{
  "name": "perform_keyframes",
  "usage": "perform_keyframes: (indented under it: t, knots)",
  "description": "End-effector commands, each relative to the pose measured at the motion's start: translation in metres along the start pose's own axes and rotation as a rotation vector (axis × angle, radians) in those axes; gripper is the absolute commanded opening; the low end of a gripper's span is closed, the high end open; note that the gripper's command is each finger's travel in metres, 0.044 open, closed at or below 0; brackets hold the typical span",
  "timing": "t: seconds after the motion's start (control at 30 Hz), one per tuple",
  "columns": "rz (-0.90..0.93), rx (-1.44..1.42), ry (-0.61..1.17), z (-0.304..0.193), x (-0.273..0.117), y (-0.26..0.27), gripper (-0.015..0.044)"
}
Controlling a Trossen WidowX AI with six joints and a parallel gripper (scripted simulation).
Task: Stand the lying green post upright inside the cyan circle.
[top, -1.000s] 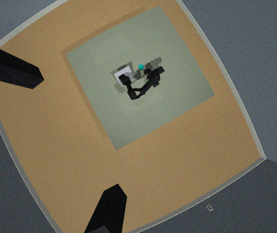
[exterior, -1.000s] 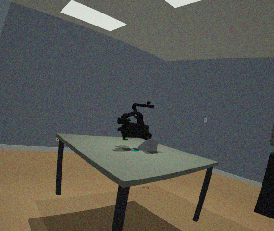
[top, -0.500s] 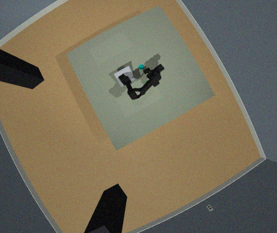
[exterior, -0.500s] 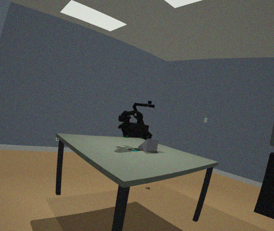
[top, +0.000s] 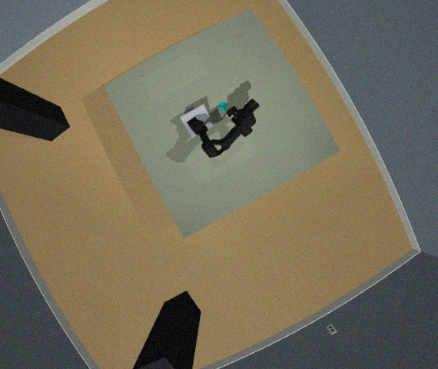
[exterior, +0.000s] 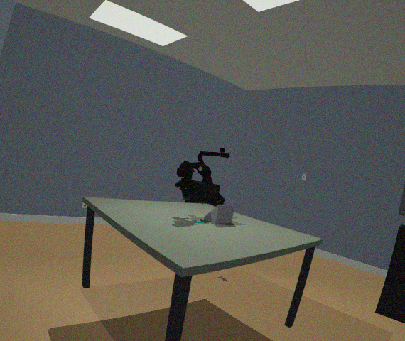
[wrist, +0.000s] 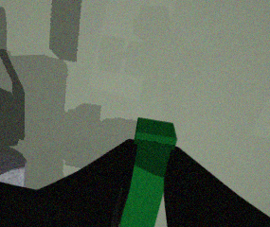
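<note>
gripping the green post (exterior: 186, 198) (wrist: 146, 182), tool (exterior: 183, 187) (wrist: 152, 151) closed on it, long axis running lengthwise out between the fingertips

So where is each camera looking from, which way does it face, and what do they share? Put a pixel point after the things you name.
Top: high overhead, turned relative to the table, facing down at the tabletop (top: 227, 186) (exterior: 195, 242) and floor; the arm (top: 231, 137) (exterior: 199, 190) shows from above.
Exterior: off to one side, facing across the table; the arm shows small, beyond a grey block (exterior: 226, 214).
Wrist: on the arm, facing past the jaws, shut on the green post (wrist: 146, 189).
Top and exterior share the cyan circle (top: 222, 105) (exterior: 199, 222).
</note>
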State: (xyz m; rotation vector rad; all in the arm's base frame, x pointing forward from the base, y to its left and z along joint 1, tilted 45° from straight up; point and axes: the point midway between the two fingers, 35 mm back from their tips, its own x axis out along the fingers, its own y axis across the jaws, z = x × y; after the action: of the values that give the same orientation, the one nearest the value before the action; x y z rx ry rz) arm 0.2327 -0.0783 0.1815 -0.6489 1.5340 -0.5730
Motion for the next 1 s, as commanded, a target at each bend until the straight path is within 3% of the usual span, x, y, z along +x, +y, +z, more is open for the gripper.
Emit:
perform_keyframes:
  t: [0.0, 0.97]
  knots:
    - [-0.001, -0.051, -0.005, 0.004, -0.003, 0.006, 0.0023]
    - [-0.001, -0.651, -0.033, 0.033, -0.015, 0.089, 0.0023]
